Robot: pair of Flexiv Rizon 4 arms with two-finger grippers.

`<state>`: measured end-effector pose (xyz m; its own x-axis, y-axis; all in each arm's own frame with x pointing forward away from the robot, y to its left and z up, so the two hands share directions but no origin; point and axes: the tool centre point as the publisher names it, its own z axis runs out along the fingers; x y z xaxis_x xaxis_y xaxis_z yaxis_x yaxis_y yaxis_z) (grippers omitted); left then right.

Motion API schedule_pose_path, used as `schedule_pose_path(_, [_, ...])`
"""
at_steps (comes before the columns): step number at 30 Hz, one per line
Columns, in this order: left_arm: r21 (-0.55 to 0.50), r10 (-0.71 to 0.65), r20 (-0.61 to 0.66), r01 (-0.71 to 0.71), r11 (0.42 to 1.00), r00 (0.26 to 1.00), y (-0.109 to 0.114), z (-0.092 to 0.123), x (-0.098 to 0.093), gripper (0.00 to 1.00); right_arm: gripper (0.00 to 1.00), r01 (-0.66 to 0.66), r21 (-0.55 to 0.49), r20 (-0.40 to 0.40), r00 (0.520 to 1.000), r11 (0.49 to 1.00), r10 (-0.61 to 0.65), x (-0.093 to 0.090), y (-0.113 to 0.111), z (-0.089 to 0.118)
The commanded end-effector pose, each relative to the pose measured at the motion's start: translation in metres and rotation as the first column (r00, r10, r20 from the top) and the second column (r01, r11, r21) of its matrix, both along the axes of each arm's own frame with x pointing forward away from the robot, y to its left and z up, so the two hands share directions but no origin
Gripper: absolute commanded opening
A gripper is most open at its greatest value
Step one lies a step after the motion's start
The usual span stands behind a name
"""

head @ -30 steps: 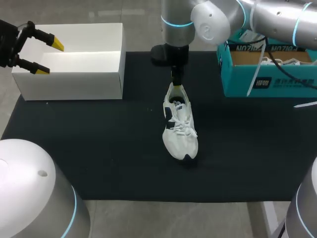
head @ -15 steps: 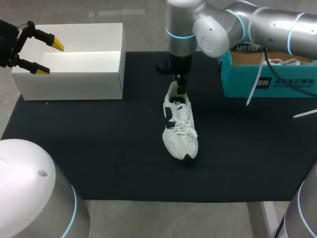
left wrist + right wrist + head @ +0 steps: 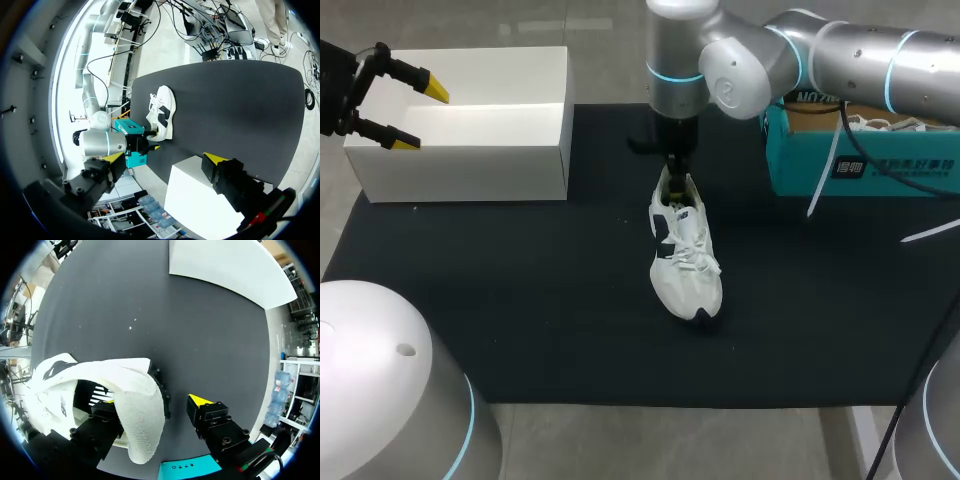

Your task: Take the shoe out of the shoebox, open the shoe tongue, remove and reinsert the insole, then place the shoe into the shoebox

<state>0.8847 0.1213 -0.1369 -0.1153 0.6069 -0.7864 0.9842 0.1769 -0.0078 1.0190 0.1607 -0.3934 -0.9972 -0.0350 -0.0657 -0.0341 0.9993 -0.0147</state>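
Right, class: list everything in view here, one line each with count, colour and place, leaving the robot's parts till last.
shoe: one, white with dark panels, middle of the mat, heel toward the far edge
mat: one, black, covering the table
white box: one, white, open-topped, far left corner
shoebox: one, teal, far right
left gripper: one, black with yellow tips, open, at the white box's left end
right gripper: one, black with yellow tips, open, straddling the shoe's heel

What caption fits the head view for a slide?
Right pincer at the heel of the white shoe on the black mat; left pincer open by the white box.
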Motion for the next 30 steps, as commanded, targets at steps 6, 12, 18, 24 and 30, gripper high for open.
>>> schedule_pose_path(6, [0.003, -0.001, -0.002, 0.001, 1.000, 1.000, 0.000, 0.001, 0.000, 1.00, 0.27, 0.026, -0.007, -0.006, 1.000, 1.000, -0.026, -0.006, 0.002, -0.005])
schedule_pose_path(12, [0.003, -0.001, -0.002, 0.001, 1.000, 1.000, 0.000, 0.001, 0.000, 1.00, 0.00, 0.044, -0.030, -0.001, 0.999, 0.999, -0.044, -0.004, -0.003, -0.002])
schedule_pose_path(18, [0.003, -0.001, -0.002, 0.001, 1.000, 1.000, 0.000, 0.001, 0.000, 1.00, 0.00, 0.068, -0.052, 0.001, 0.998, 0.996, -0.068, -0.009, -0.008, 0.021])
schedule_pose_path(24, [0.003, -0.001, -0.002, 0.001, 1.000, 1.000, 0.000, 0.001, 0.000, 1.00, 0.00, 0.022, -0.047, 0.027, 0.999, 0.999, -0.021, -0.017, -0.009, 0.077])
schedule_pose_path(30, [0.003, -0.001, -0.002, 0.001, 1.000, 1.000, 0.000, 0.001, 0.000, 1.00, 0.00, -0.060, 0.018, -0.028, 0.998, 0.998, 0.060, -0.024, -0.009, 0.144])
